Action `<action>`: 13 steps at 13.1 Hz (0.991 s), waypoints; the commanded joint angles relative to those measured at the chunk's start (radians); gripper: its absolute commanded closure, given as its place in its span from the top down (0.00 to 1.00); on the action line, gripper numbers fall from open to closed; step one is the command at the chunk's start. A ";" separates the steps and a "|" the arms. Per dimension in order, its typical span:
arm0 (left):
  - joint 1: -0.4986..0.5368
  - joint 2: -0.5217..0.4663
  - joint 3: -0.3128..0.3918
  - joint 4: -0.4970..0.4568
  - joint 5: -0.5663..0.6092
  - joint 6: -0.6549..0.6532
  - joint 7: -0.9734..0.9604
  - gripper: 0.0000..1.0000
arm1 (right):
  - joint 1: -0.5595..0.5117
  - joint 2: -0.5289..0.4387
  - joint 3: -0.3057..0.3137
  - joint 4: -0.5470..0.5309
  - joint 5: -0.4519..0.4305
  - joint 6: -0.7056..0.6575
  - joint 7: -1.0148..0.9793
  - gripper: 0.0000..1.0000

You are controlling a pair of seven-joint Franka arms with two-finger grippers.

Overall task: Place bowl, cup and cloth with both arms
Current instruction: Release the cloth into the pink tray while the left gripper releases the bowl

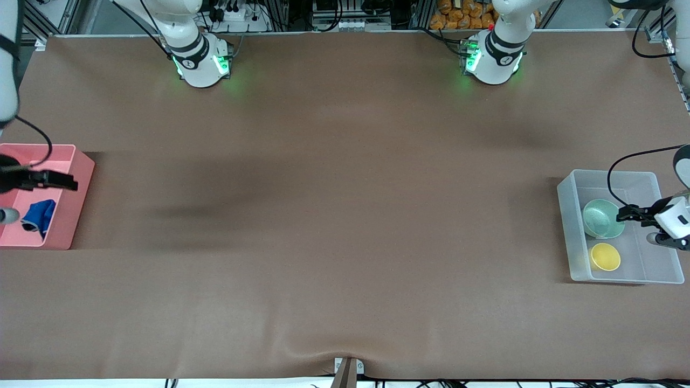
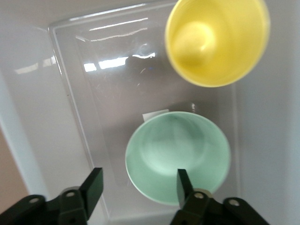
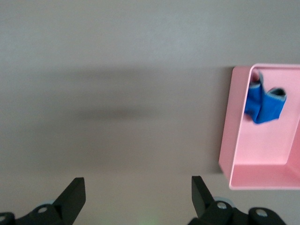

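Observation:
The mint-green bowl [image 1: 601, 217] and the yellow cup [image 1: 605, 256] stand in a clear plastic bin [image 1: 566, 215] at the left arm's end of the table, the cup nearer to the front camera. My left gripper [image 1: 621, 214] hangs open and empty over the bowl's rim. In the left wrist view the bowl [image 2: 178, 154] and cup [image 2: 218, 40] show beyond the left gripper [image 2: 140, 180]. The blue cloth [image 1: 39, 214] lies crumpled in a pink bin [image 1: 75, 188] at the right arm's end. My right gripper [image 1: 71, 183] is open and empty over that bin's edge. The right wrist view shows the right gripper [image 3: 138, 187], the cloth [image 3: 265, 105] and the pink bin [image 3: 262, 159].
A brown mat [image 1: 345, 215] covers the table between the two bins. The arm bases [image 1: 202, 62] [image 1: 493, 59] stand along the edge farthest from the front camera. A cable [image 1: 620, 164] loops above the clear bin.

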 commanded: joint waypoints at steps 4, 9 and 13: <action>-0.170 -0.085 0.067 0.036 0.037 -0.125 -0.261 1.00 | 0.029 -0.197 -0.006 -0.046 0.101 -0.121 0.149 1.00; -0.341 -0.154 0.162 0.036 -0.084 -0.175 -0.421 1.00 | 0.134 -0.254 -0.055 -0.059 0.097 -0.118 0.143 1.00; -0.418 -0.271 0.159 0.030 -0.083 -0.281 -0.563 1.00 | 0.140 -0.263 -0.064 -0.060 0.074 -0.116 0.136 1.00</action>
